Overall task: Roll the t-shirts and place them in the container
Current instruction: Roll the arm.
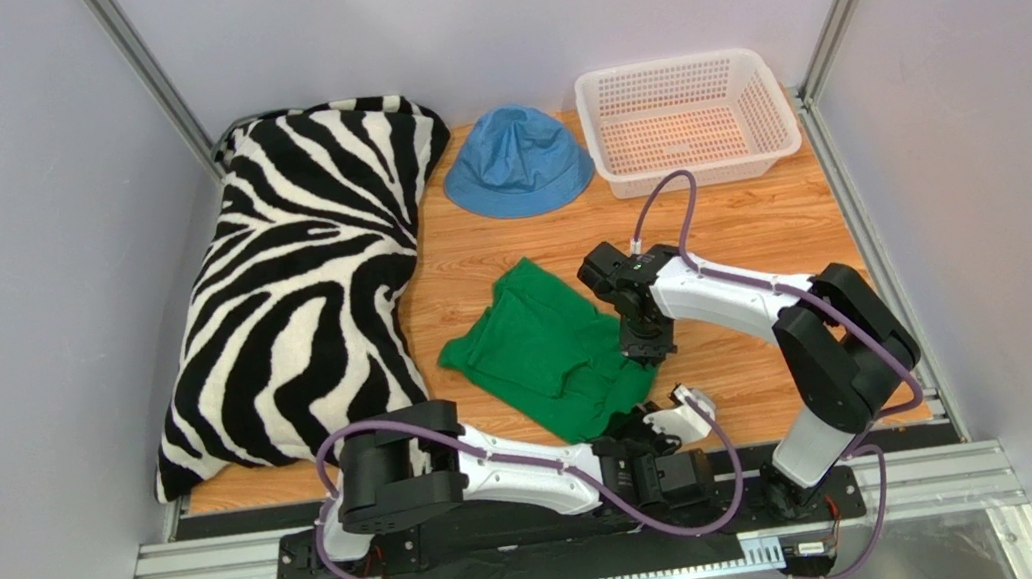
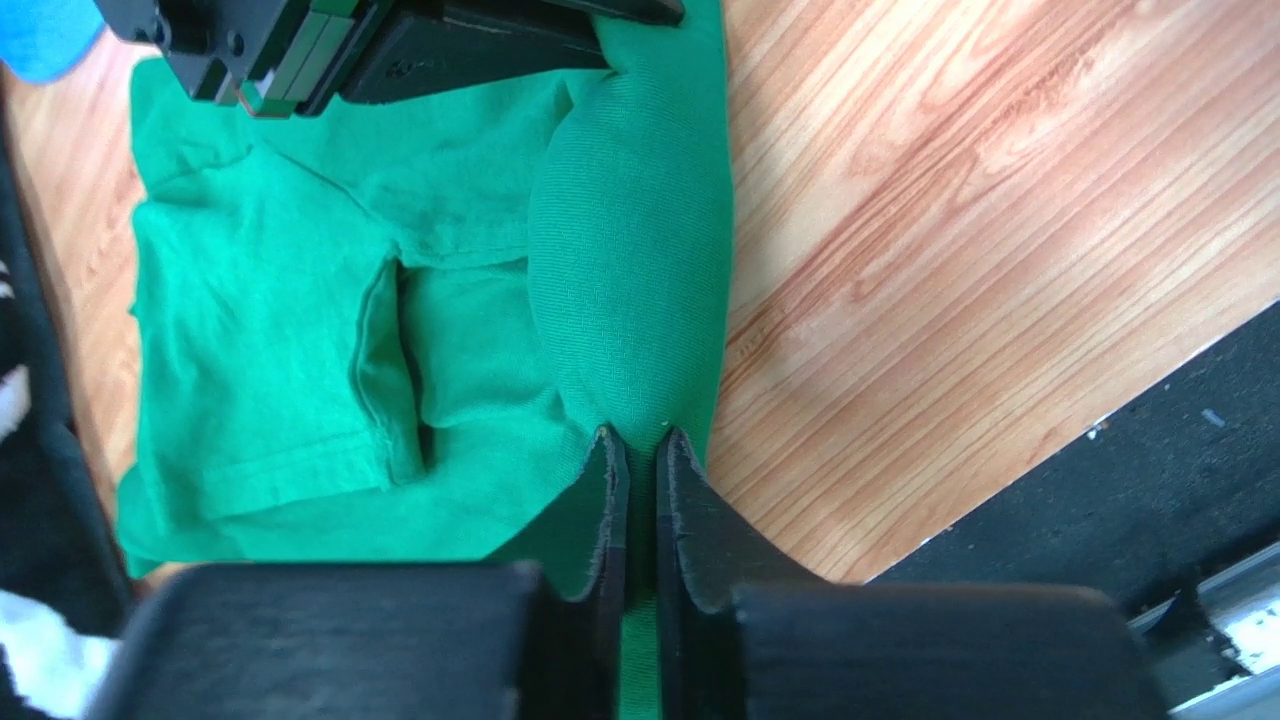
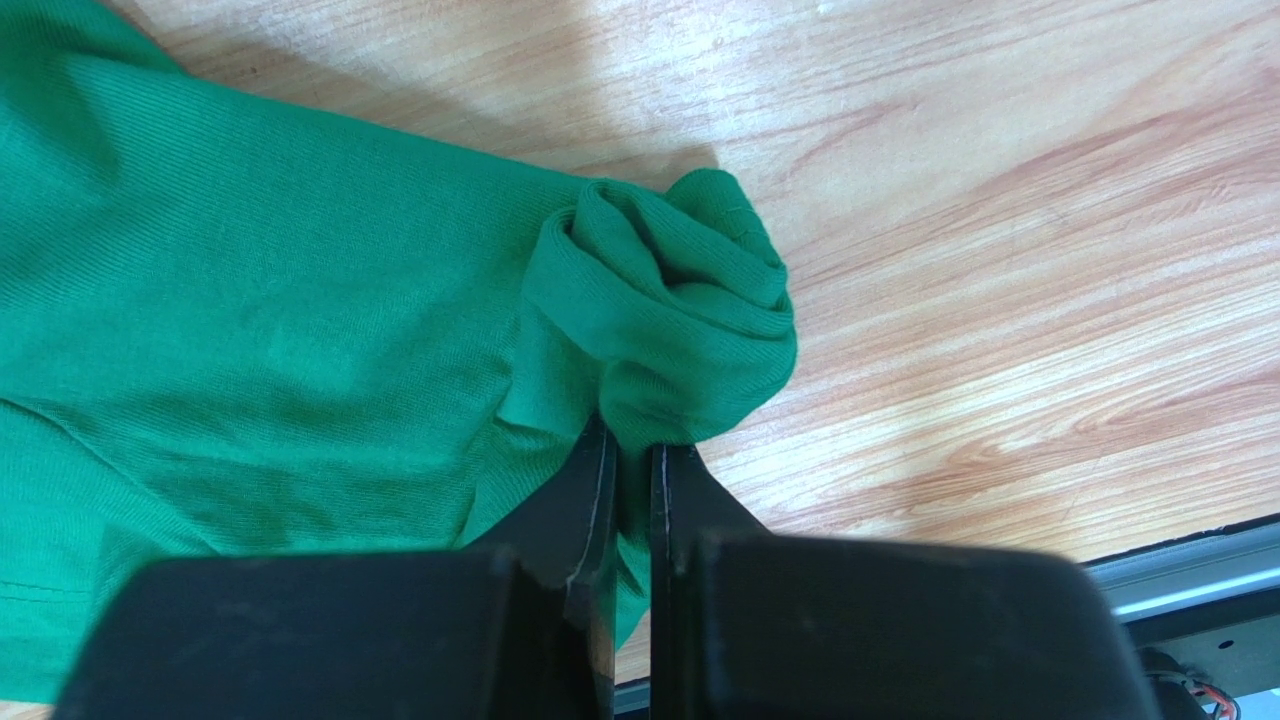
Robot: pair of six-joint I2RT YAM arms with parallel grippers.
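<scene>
T-shirt (image 1: pixel 542 351) — the green one — lies crumpled on the wooden tabletop (image 1: pixel 755 218), just beside the zebra pillow (image 1: pixel 295 290). Its right edge is rolled into a fat tube. Left fingers (image 2: pixel 601 503) are clamped on the near end of that roll, and right fingers (image 3: pixel 579 495) pinch the far end — cloth caught in both.
</scene>
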